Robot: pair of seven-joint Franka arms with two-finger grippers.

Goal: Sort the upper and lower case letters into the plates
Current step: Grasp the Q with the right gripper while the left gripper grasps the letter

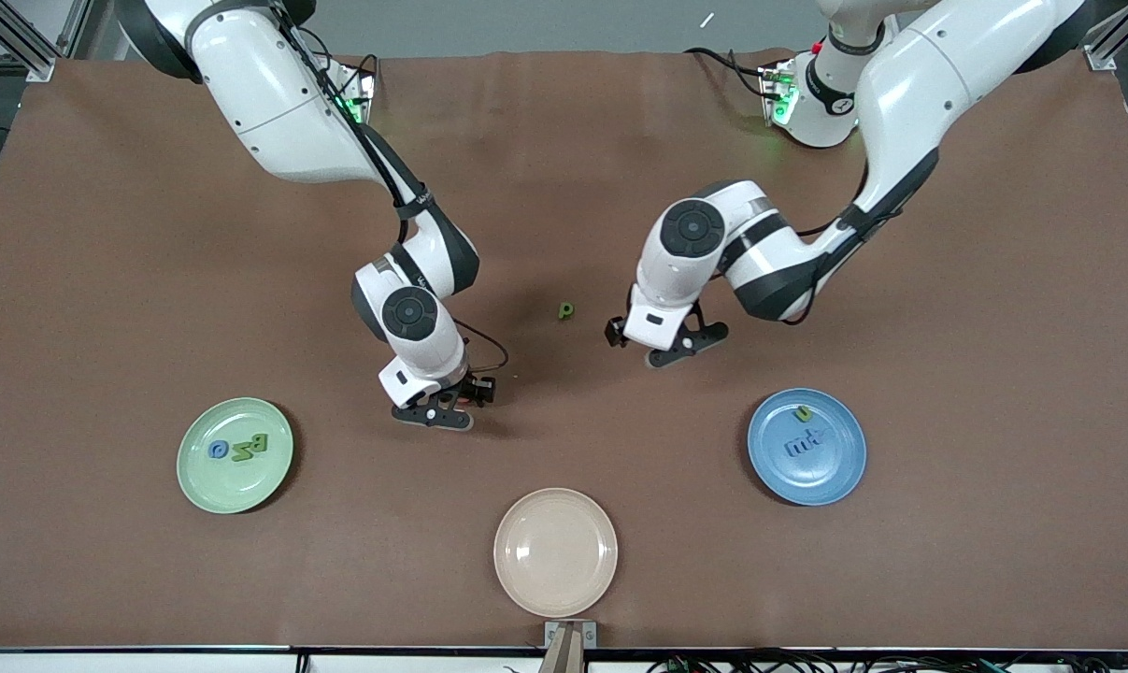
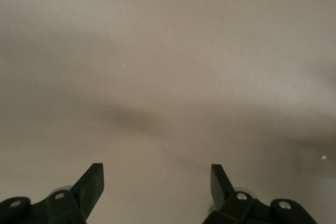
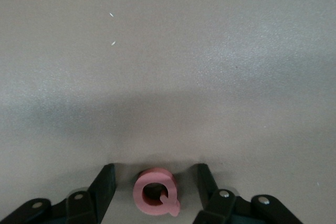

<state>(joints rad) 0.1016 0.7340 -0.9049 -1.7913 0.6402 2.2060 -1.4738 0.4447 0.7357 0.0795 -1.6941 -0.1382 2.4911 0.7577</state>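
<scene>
My right gripper (image 1: 437,409) is low over the table between the pale green plate (image 1: 232,491) and the middle. In the right wrist view it (image 3: 155,170) is open, with a finger on each side of a pink letter Q (image 3: 156,192) lying flat, neither finger touching it. My left gripper (image 1: 668,348) is open and empty over bare table (image 2: 156,169). A green letter p (image 1: 565,310) lies between the arms. The green plate holds a blue O (image 1: 218,450), a green Z (image 1: 243,452) and a green B (image 1: 260,442). The blue plate (image 1: 811,481) holds a green letter (image 1: 803,412) and two blue letters (image 1: 804,443).
A cream-beige plate (image 1: 555,584) with nothing in it sits near the table's front edge, nearer to the front camera than both grippers. The brown table cover (image 1: 993,327) lies bare toward both ends.
</scene>
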